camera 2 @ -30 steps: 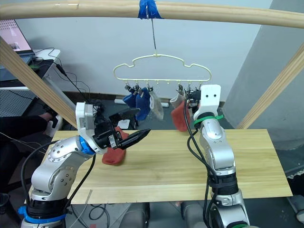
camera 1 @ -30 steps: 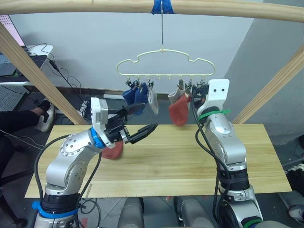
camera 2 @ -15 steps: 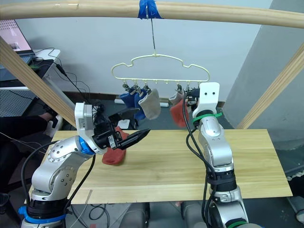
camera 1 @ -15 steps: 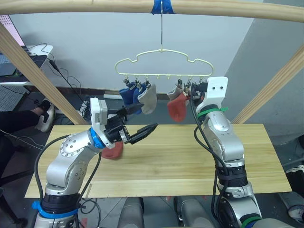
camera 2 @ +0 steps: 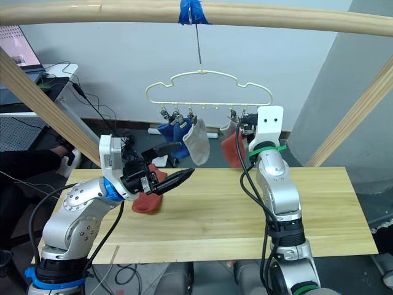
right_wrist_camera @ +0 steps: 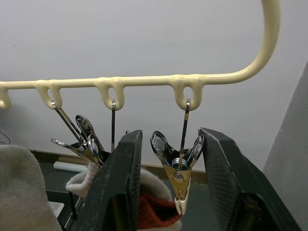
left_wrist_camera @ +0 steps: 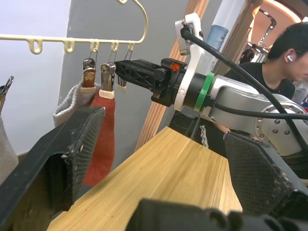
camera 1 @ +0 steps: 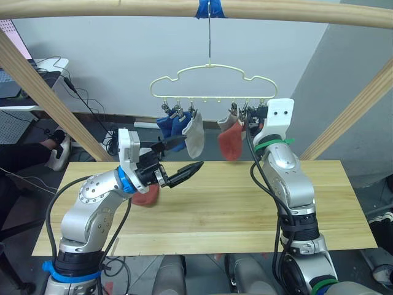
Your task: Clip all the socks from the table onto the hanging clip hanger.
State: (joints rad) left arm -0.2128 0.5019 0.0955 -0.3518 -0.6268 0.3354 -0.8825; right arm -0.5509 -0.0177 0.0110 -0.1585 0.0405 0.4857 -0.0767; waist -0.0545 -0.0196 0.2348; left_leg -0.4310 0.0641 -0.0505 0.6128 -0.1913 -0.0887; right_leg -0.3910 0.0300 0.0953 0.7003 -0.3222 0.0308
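The pale-yellow clip hanger (camera 1: pixel 212 86) hangs from the pole above the table (camera 1: pixel 245 209). Two blue socks (camera 1: pixel 169 125), a grey sock (camera 1: pixel 194 134), a smaller grey sock (camera 1: pixel 229 120) and a rust-red sock (camera 1: pixel 231 144) hang clipped to it. Another rust-red sock (camera 2: pixel 146 200) lies on the table behind my left arm. My left gripper (camera 1: pixel 191 153) is open and holds nothing, above the table and in front of the hanging socks. My right gripper (right_wrist_camera: pixel 169 134) is raised at the hanger's right end, open, with one finger on each side of a bare silver clip (right_wrist_camera: pixel 180 180).
A thick wooden pole (camera 1: pixel 123 7) crosses overhead, and slanted wooden posts (camera 1: pixel 43 92) rise at both sides of the table. Cables and a desk sit at the back left. A person (left_wrist_camera: pixel 284 57) sits beyond the table's right end.
The hanger and its socks have swung slightly left and back; the grey sock has turned. Both grippers have stayed about where they were.
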